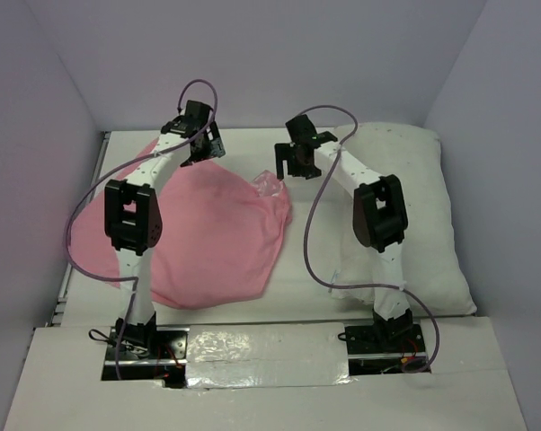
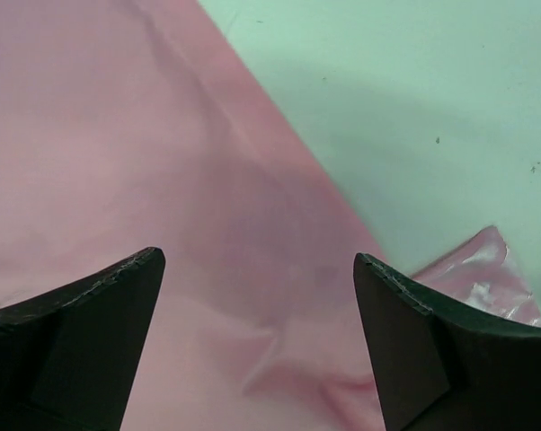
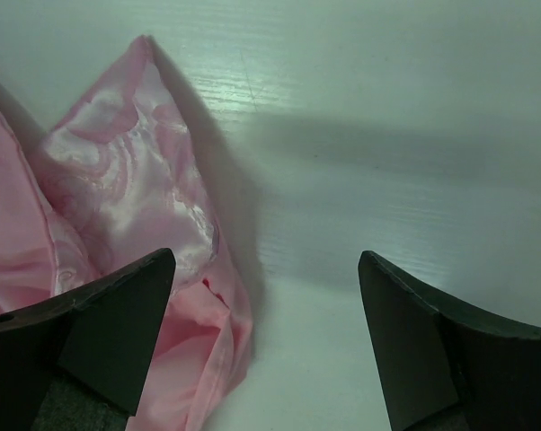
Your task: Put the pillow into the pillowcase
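Pale desk, pillow and pillowcase lying apart

Lavender walls close in the white desk on three sides. On its right half lies the pillow, plump and white, reaching from the far edge almost to the near one. My right arm stretches over its left part. Left of it, across a strip of bare desk, the pillowcase lies spread out and rumpled. It mostly shows its plain matte pink side, and my left arm reaches over it. The pillow is wholly outside the case, and the two do not touch.

My left hand hangs over the far part of the pillowcase. Its two dark fingers are spread wide, with only pink cloth below them and nothing held. My right hand is likewise spread open and empty, over bare desk just beside the case's far right corner. That corner is turned up, showing shiny satin with a woven rose pattern. The left wrist view shows the same glossy flap poking out at the cloth's edge. A few tiny dark specks dot the desk beyond it.
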You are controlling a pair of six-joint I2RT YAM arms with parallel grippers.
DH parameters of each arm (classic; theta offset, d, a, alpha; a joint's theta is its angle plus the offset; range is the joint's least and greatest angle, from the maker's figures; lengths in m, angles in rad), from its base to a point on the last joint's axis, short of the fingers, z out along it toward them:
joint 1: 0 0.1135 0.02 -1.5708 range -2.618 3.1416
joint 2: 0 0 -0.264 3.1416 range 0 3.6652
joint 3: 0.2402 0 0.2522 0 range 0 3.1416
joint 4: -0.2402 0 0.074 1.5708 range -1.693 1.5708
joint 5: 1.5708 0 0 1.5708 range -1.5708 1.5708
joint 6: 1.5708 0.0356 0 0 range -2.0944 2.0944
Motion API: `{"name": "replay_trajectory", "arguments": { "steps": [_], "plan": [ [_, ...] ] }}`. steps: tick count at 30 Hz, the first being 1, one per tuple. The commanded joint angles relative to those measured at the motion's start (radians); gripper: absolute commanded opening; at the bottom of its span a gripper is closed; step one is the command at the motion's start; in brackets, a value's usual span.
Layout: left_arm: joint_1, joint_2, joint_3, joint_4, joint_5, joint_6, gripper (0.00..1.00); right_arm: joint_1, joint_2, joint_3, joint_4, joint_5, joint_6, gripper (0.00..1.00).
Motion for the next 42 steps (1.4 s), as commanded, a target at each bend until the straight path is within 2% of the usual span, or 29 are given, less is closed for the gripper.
{"name": "replay_trajectory", "arguments": {
  "steps": [1,7,16,18,19,20,22,23,24,25,28,31,36,39,42],
  "plan": [
    [-0.027,0.103,0.096,-0.060,-0.003,0.021,0.99,0.011,0.031,0.085,-0.008,-0.018,0.017,0.89],
    [-0.040,0.251,0.236,-0.143,-0.016,-0.028,0.99,0.013,0.081,0.061,0.070,-0.058,0.036,0.87],
    [-0.058,0.344,0.247,-0.128,-0.027,-0.060,0.99,0.013,0.072,-0.016,0.157,-0.090,0.023,0.82],
    [-0.061,0.370,0.247,-0.129,-0.017,-0.067,0.97,0.013,0.065,-0.033,0.171,-0.085,0.013,0.80],
    [-0.064,0.381,0.247,-0.126,0.011,-0.070,0.95,0.013,0.065,-0.046,0.179,-0.085,0.011,0.76],
    [-0.066,0.398,0.242,-0.108,0.034,-0.065,0.82,0.013,0.063,-0.051,0.182,-0.088,0.010,0.72],
    [-0.069,0.409,0.233,-0.079,0.095,-0.048,0.69,0.013,0.065,-0.059,0.188,-0.096,0.005,0.66],
    [-0.070,0.409,0.216,-0.067,0.139,-0.034,0.52,0.013,0.065,-0.059,0.186,-0.101,0.002,0.57],
    [-0.070,0.406,0.207,-0.044,0.155,-0.027,0.41,0.013,0.066,-0.056,0.183,-0.095,-0.006,0.53],
    [-0.070,0.400,0.198,-0.037,0.154,-0.019,0.01,0.013,0.062,-0.050,0.162,-0.082,-0.006,0.42],
    [-0.070,0.358,0.179,-0.028,0.114,-0.001,0.00,0.011,0.013,-0.054,0.134,-0.020,-0.021,0.28],
    [-0.069,0.273,0.156,-0.001,0.027,0.013,0.00,0.013,-0.096,-0.095,0.120,0.042,-0.030,0.23],
    [-0.063,0.029,-0.011,0.088,-0.116,0.004,0.00,0.026,-0.329,-0.261,0.074,0.183,0.055,0.21],
    [-0.050,-0.102,-0.083,0.140,-0.138,-0.016,0.00,0.069,-0.478,-0.335,0.007,0.252,0.141,0.20],
    [-0.050,-0.275,-0.155,0.232,-0.188,-0.005,0.00,0.135,-0.584,-0.346,-0.056,0.409,0.206,0.16]
  ]
}}
